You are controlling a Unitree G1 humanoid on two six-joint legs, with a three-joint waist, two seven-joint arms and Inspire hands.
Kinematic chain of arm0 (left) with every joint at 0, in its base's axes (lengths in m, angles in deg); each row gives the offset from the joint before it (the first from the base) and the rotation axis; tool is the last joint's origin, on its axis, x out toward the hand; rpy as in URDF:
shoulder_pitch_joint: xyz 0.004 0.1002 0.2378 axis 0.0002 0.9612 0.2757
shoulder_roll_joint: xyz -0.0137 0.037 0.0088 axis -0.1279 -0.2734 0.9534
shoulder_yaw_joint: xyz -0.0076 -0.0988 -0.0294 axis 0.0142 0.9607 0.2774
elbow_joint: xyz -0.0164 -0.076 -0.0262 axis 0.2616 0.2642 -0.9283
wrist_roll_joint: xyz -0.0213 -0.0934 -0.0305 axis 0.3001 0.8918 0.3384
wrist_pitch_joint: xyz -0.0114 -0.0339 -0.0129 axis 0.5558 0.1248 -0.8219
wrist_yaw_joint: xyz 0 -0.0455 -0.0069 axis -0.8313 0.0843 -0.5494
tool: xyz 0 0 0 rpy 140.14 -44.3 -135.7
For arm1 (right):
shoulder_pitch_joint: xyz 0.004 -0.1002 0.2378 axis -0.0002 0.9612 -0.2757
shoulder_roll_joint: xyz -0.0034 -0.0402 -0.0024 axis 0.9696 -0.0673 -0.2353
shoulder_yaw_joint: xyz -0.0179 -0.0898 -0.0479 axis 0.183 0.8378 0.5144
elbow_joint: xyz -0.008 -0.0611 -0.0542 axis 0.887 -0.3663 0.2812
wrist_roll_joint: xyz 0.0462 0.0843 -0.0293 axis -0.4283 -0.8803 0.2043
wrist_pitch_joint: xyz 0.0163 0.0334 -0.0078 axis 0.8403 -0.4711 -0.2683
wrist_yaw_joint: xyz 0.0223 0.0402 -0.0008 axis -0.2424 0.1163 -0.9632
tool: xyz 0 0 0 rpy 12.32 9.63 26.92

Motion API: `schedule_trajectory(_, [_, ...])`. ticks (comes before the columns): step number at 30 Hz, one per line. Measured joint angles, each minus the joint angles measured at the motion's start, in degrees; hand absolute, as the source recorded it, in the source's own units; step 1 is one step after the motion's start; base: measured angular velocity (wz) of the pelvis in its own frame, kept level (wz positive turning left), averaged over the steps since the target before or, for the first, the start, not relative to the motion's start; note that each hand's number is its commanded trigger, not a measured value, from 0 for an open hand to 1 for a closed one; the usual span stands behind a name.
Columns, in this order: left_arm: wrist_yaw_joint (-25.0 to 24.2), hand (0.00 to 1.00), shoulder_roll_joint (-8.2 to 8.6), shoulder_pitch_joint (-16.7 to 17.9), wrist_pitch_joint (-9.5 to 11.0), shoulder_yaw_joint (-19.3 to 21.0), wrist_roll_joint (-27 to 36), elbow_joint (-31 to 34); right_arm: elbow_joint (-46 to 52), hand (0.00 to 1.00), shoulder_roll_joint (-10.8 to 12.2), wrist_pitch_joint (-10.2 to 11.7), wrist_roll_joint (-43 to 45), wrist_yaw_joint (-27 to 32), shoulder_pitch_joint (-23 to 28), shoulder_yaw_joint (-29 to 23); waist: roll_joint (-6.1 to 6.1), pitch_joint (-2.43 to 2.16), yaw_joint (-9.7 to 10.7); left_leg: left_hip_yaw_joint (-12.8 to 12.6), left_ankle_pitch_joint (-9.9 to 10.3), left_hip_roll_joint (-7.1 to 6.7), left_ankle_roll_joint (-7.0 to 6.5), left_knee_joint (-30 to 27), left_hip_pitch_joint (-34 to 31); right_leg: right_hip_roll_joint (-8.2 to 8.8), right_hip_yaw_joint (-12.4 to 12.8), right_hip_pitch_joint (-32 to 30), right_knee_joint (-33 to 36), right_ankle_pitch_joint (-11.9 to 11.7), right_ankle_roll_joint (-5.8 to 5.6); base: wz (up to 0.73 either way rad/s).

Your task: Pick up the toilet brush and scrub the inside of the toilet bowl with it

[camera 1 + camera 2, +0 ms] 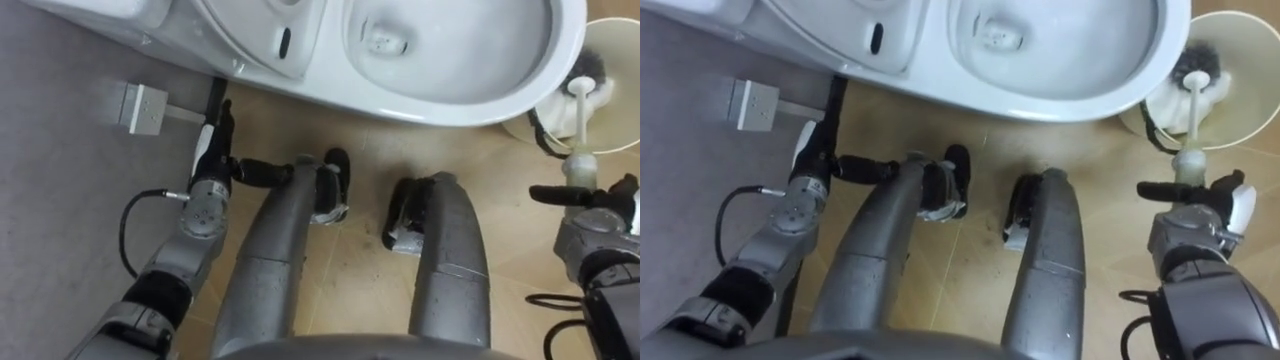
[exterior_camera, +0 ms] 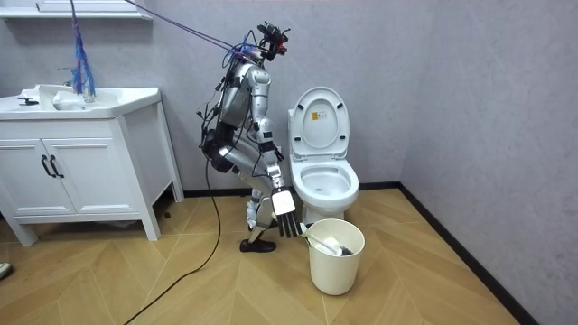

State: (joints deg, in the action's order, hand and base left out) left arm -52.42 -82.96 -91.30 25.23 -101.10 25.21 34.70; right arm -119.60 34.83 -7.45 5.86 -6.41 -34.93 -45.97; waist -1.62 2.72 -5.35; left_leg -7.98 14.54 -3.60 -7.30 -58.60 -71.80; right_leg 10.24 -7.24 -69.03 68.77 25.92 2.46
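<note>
White bucket point(image 2: 334, 267) holding the brush point(image 1: 579, 112) stands just beside the toilet point(image 1: 452, 101).

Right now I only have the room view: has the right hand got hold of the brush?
Observer: Not yet. In the eye views the brush stands in the bucket with its handle end right at the right hand, which is open, not curled round it. I can't tell whether they touch.
Operator: And the left hand? The body hides it from me.
Observer: The left hand is open, pointing at the foot of the toilet, close to the wall.
</note>
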Motion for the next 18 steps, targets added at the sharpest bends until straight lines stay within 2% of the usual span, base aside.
schedule_trajectory(6, [-0.43,0.00,-0.01,-0.08,0.05,0.00,-0.03,0.02,0.41,0.00,-0.54,0.45,0.26,-0.06,0.29,2.67,-0.39,-0.02,0.00,0.30,0.36,0.24,0.57,-0.21,-0.16,-0.26,-0.18,0.03,0.11,0.45,0.60,0.00])
schedule_trajectory(7, [-0.48,0.00,-0.01,-0.08,0.05,0.00,-0.01,0.02,0.59,0.20,-0.78,0.45,0.32,-0.08,0.42,3.08,-0.50,-0.02,-0.03,0.34,0.40,0.28,0.62,-0.27,-0.21,-0.30,-0.20,0.03,0.11,0.48,0.65,0.00])
schedule_trajectory(8, [-0.61,0.00,-0.03,-0.08,0.05,0.00,0.00,0.01,0.77,0.77,-1.19,0.54,0.40,-0.12,0.58,3.91,-0.63,-0.03,-0.06,0.38,0.47,0.38,0.69,-0.35,-0.26,-0.37,-0.24,0.03,0.11,0.52,0.72,0.00])
schedule_trajectory(9, [-0.67,0.00,-0.04,-0.07,0.07,0.00,0.00,0.01,0.76,1.00,-1.46,0.57,0.64,-0.17,0.65,4.23,-0.65,-0.04,-0.07,0.38,0.50,0.43,0.74,-0.35,-0.26,-0.37,-0.43,0.05,0.12,0.57,0.82,0.00])
schedule_trajectory(18, [-1.17,0.00,-0.60,0.18,0.14,0.00,0.04,0.06,1.04,1.00,-2.26,1.22,2.06,-0.60,0.93,5.27,-0.63,-0.03,-0.03,0.55,0.57,0.79,0.99,-0.37,-0.52,-0.29,-0.80,0.04,0.13,0.89,1.38,0.01])
